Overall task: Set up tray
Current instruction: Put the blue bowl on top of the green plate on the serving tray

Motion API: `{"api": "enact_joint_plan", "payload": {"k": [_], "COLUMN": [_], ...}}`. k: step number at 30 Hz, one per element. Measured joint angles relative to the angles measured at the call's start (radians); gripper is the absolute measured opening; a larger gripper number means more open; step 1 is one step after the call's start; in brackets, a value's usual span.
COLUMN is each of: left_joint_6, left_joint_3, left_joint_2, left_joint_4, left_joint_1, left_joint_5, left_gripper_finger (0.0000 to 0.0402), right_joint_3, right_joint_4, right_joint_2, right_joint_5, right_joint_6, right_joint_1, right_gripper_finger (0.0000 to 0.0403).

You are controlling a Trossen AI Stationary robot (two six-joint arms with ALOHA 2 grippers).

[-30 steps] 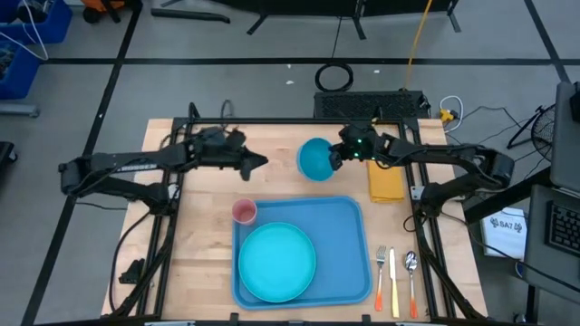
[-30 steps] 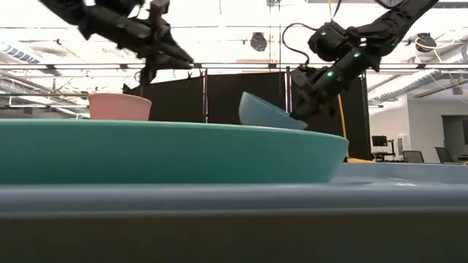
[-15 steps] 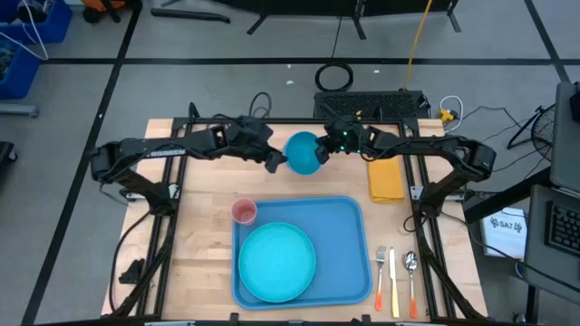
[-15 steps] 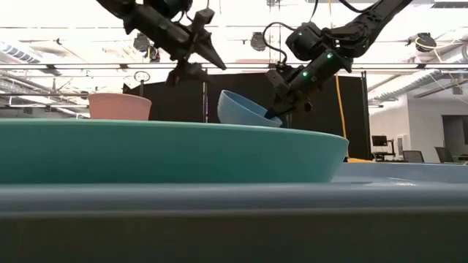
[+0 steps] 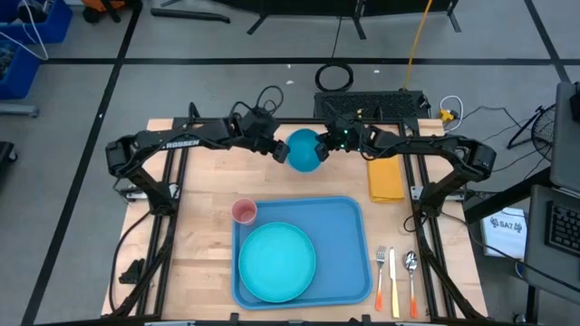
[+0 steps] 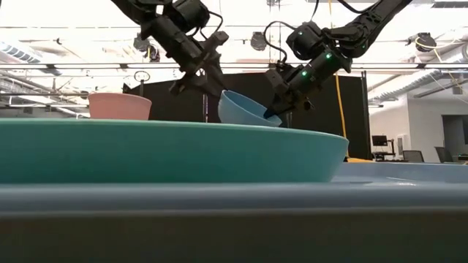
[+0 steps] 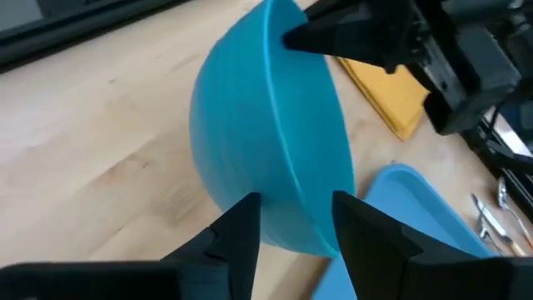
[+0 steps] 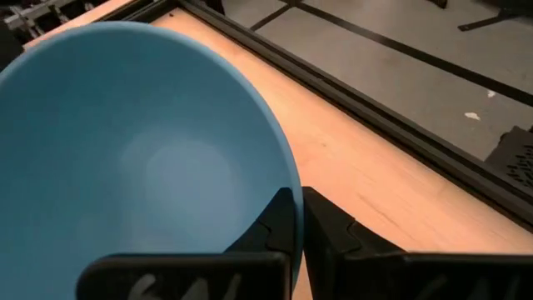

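Although the tray point(image 5: 349, 237) already lies flat on the table point(image 5: 199, 235) with the turquoise plate point(image 5: 276, 261) inside it, well below both sets of fingers, the setting looks less than half done. The yellow-orange napkin point(image 5: 385, 181) lies just beside the right arm, off the tray. The blue bowl point(image 5: 304, 151) is in the air, tipped on its side between the two arms. The pink cup point(image 5: 244, 212) stands on the tray, in its far left corner. The fork point(image 5: 381, 272), knife point(image 5: 394, 282) and spoon point(image 5: 411, 272) lie on the table to the tray's right. All of these but the cup seem yet to be placed.

The right gripper point(image 8: 296, 225) has its fingers pinched on the bowl's rim, one inside and one outside. The left gripper point(image 7: 293, 221) has its fingers parted, straddling the opposite rim without clamping it, so this reads as a handover.

A second ago the left gripper hung well clear of the bowl; since then it has closed in, and the bowl has shifted toward it.
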Motion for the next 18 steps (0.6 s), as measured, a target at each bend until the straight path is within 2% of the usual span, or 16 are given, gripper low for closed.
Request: {"api": "enact_joint_plan", "payload": {"k": [10, 18], "left_joint_6": [-0.014, -0.024], "left_joint_3": [0.033, 0.033], "left_joint_2": [0.096, 0.112], "left_joint_4": [-0.012, 0.012], "left_joint_1": [0.007, 0.012], "left_joint_5": [-0.017, -0.164], "left_gripper_finger": [0.0130, 0.0129], "right_joint_3": [-0.003, 0.042], "right_joint_4": [0.003, 0.003], "right_joint_2": [0.001, 0.000], "right_joint_5": [0.001, -0.011], "right_joint_6": [0.014, 0.028], "right_joint_1": [-0.001, 0.016], "right_gripper_finger": [0.0000, 0.0000]}}
